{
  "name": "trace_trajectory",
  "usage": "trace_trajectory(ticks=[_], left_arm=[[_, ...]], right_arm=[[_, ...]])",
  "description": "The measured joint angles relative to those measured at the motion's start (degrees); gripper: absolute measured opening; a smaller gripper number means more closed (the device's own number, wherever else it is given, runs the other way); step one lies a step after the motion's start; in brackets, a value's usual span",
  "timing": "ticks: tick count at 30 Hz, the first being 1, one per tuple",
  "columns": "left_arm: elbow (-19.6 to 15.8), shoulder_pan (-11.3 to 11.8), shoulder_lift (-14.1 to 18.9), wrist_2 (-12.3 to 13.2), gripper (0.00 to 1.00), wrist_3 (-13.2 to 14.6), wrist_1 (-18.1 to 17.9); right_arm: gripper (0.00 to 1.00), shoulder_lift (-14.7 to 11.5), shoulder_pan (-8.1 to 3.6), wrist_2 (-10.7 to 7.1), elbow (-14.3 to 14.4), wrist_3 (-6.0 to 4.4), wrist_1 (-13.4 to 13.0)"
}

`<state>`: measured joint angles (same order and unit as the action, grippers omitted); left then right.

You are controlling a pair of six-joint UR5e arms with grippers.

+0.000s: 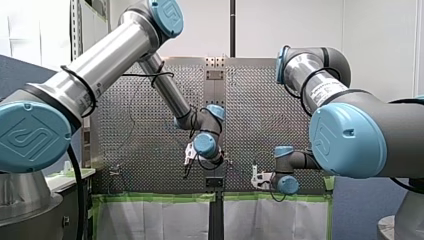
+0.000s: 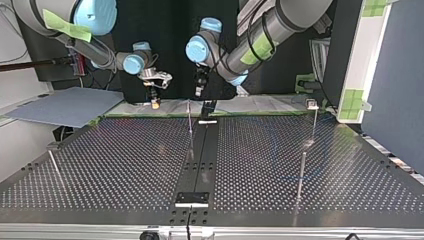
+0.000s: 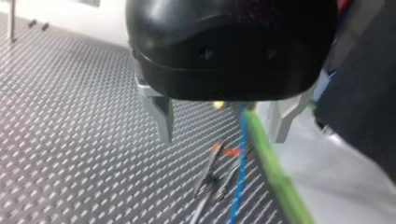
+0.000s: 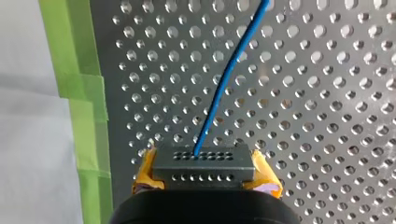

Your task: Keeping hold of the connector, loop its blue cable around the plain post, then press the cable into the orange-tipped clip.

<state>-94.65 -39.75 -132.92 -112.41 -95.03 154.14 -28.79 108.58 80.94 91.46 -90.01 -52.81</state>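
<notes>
1. Dark grey rectangular connector with rows of pin holes (image 4: pixel 204 161): clamped between yellow pads of right tool (image 4: pixel 205 178), over perforated metal table (image 4: pixel 327 93), near green tape (image 4: pixel 77 93) at its edge.
2. Thin blue cable (image 4: pixel 224 79): out of connector face, off across table, passing under left tool (image 3: pixel 223 122) beside small orange-tipped clip (image 3: pixel 217 154).
3. Left tool: black, metal fingers wide apart, holding nothing.
4. Risk: sharp bend at connector exit while looping. Could tug cable loose or twist block in pads.
5. Risk: looping wrong upright. Several thin metal posts (image 2: pixel 190 125) on table, plain one not identifiable.
6. In the way: left tool hanging right over clip. Likely clash when pressing in.
</notes>
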Motion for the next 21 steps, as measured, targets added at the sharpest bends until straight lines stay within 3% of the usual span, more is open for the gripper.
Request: trace_trajectory(ticks=[10, 16, 21], left_arm=[[-3.96, -0.10, 0.09, 1.30, 1.00, -1.71, -1.74], [-4.05, 0.76, 0.09, 0.71, 1.00, -3.68, -3.59], [-3.40, 1.64, 0.09, -1.53, 1.00, -4.24, -5.60]], right_arm=[[0.00, 0.00, 0.80, -0.80, 1.43, 0.55, -0.27], [0.00, -0.20, 0.77, -3.31, 2.08, 1.52, -0.21], [0.00, -2.06, -0.19, -6.19, 2.49, 0.97, -0.12]])
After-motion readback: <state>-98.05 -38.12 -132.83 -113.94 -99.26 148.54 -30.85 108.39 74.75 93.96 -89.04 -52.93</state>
